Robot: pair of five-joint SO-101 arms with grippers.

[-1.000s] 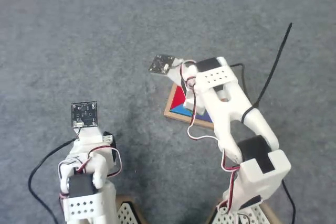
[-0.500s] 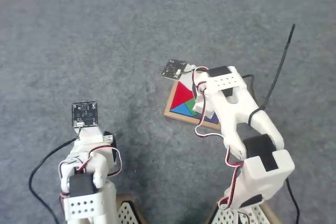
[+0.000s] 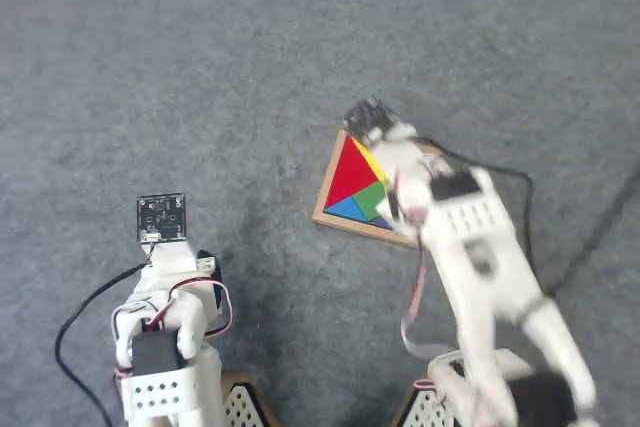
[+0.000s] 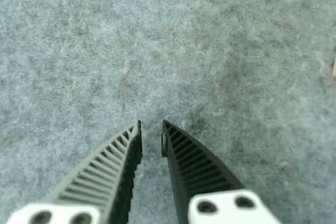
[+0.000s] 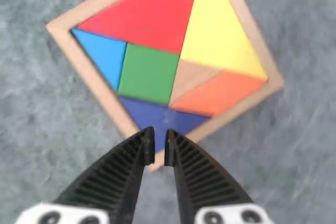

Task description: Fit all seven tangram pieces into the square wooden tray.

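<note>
The square wooden tray (image 5: 83, 74) lies on the grey carpet with its coloured pieces inside: a big red triangle (image 5: 149, 17), a big yellow triangle (image 5: 215, 35), a blue triangle (image 5: 102, 53), a green square (image 5: 148, 74), a tan triangle (image 5: 189, 74), an orange piece (image 5: 218, 93) and a dark blue triangle (image 5: 157, 116). They lie flat and edge to edge. My right gripper (image 5: 156, 148) is shut and holds nothing, hovering over the tray's near corner. In the high view the tray (image 3: 330, 212) sits mid-table, partly under the right arm (image 3: 470, 232). My left gripper (image 4: 150, 132) is shut over bare carpet.
The left arm (image 3: 165, 317) stays folded at the table's near-left side. Grey carpet (image 3: 200, 77) stretches open all around the tray. A black cable (image 3: 590, 237) trails from the right arm on the right side.
The right arm has risen a little and shifted right, uncovering the yellow piece in the tray. The left arm has not moved.
</note>
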